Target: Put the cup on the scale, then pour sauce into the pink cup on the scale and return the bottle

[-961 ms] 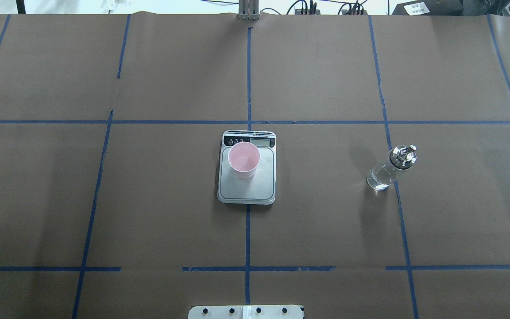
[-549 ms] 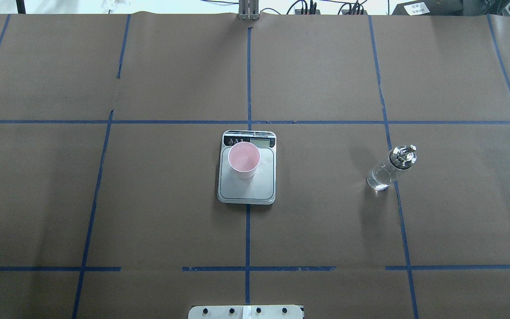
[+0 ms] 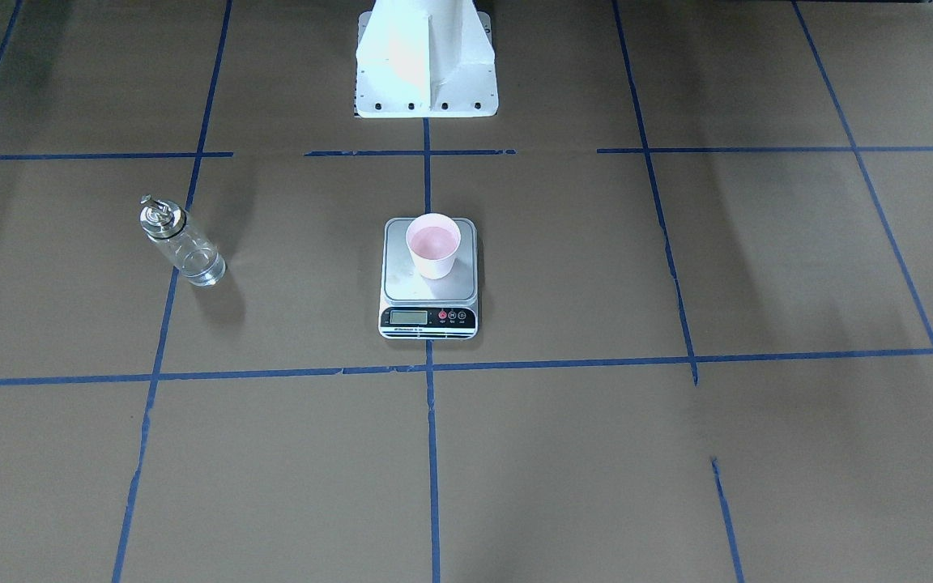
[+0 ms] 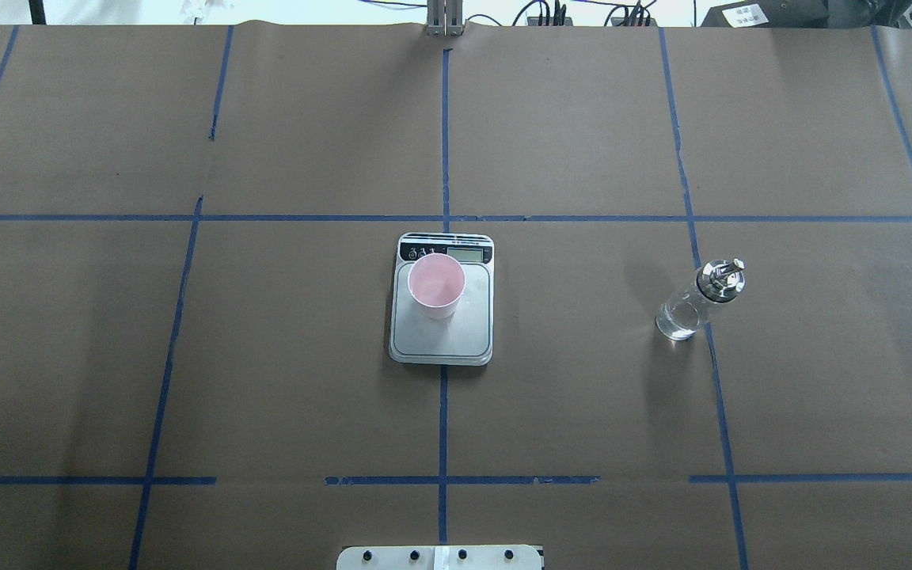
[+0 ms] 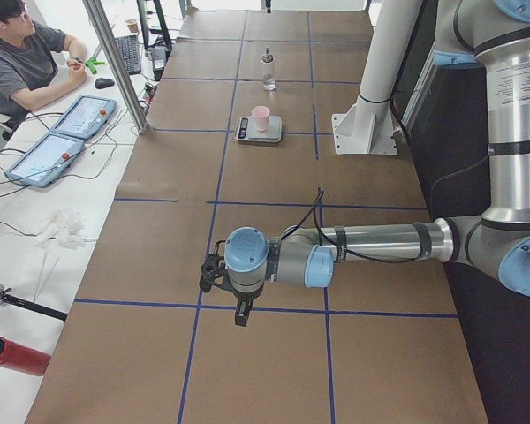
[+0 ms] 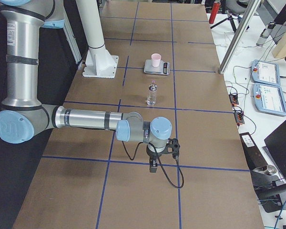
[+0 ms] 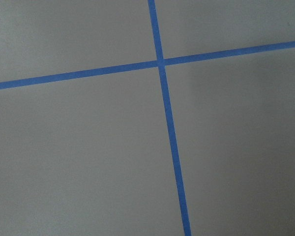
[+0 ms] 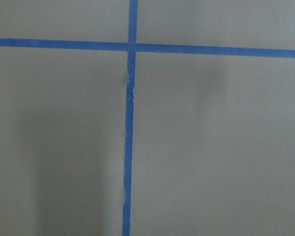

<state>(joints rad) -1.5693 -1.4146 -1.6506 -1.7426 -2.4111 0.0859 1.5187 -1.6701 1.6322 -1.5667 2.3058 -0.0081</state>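
Observation:
The pale pink cup (image 4: 436, 285) stands upright on the silver scale (image 4: 442, 336) at the table's middle; both show in the front view too, cup (image 3: 433, 245) on scale (image 3: 429, 320). The clear glass bottle (image 4: 697, 302) with a silver cap stands upright on the table to the scale's right, apart from it, with clear sauce (image 4: 676, 323) low in it; it also shows in the front view (image 3: 181, 243). My left gripper (image 5: 241, 314) and right gripper (image 6: 153, 167) show only in the side views, far from the scale; I cannot tell if they are open or shut.
Brown paper with blue tape lines covers the table (image 4: 583, 142). The robot's white base (image 3: 426, 57) stands on the near side of the scale. An operator (image 5: 18, 62) sits beside tablets (image 5: 66, 132) at the table's far side. Both wrist views show only paper and tape.

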